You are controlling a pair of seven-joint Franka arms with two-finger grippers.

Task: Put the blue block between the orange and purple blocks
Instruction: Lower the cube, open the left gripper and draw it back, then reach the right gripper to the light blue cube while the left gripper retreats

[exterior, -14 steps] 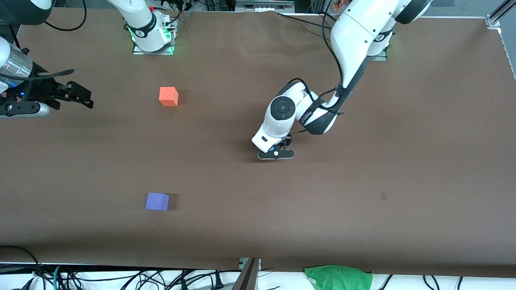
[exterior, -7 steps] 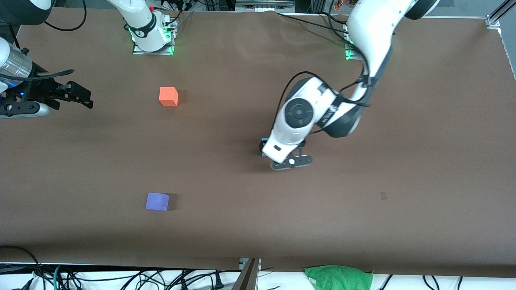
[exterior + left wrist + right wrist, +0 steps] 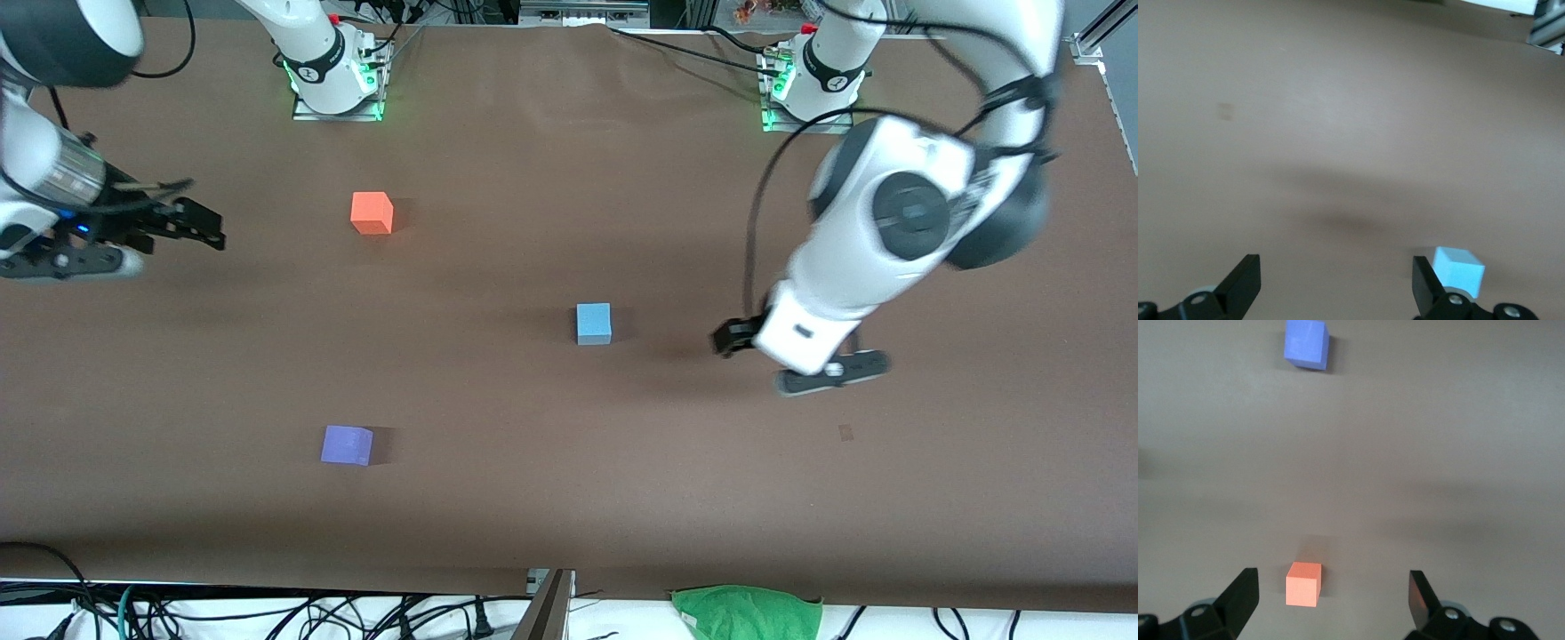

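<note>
The light blue block (image 3: pixel 593 323) stands alone on the brown table, beside the gap between the other two cubes and off toward the left arm's end. The orange block (image 3: pixel 372 213) lies farther from the front camera and the purple block (image 3: pixel 347 444) nearer. My left gripper (image 3: pixel 733 339) is open and empty, up over the table a short way from the blue block, toward its own end. In the left wrist view (image 3: pixel 1336 280) the blue block (image 3: pixel 1459 269) shows just outside one finger. My right gripper (image 3: pixel 203 228) is open and empty; its wrist view (image 3: pixel 1333 597) shows the orange block (image 3: pixel 1303 583) and the purple block (image 3: pixel 1306 343).
A green cloth (image 3: pixel 747 612) lies at the table's front edge among cables. A small dark mark (image 3: pixel 845 432) is on the tabletop under the left arm. Both arm bases (image 3: pixel 336 76) stand along the edge farthest from the front camera.
The left gripper was down over the blue block; it has let go, risen and swung toward the left arm's end, uncovering the block. The right gripper shifted slightly.
</note>
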